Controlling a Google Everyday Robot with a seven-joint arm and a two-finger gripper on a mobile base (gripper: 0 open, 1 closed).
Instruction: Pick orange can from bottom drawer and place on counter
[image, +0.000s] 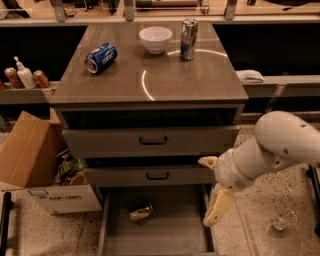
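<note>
The orange can (140, 212) lies on its side on the floor of the open bottom drawer (170, 231), left of the middle. My gripper (213, 185) hangs at the drawer's right side, in front of the cabinet's right edge. It is above and to the right of the can and apart from it. Its two pale fingers (219, 207) are spread open and hold nothing. The counter (150, 77) is the glossy grey-brown top of the cabinet above.
On the counter are a blue can (100, 57) on its side, a white bowl (155, 39) and a tall silver-and-blue can (188, 39). The two upper drawers stand slightly open. A cardboard box (35, 165) stands on the floor at the left.
</note>
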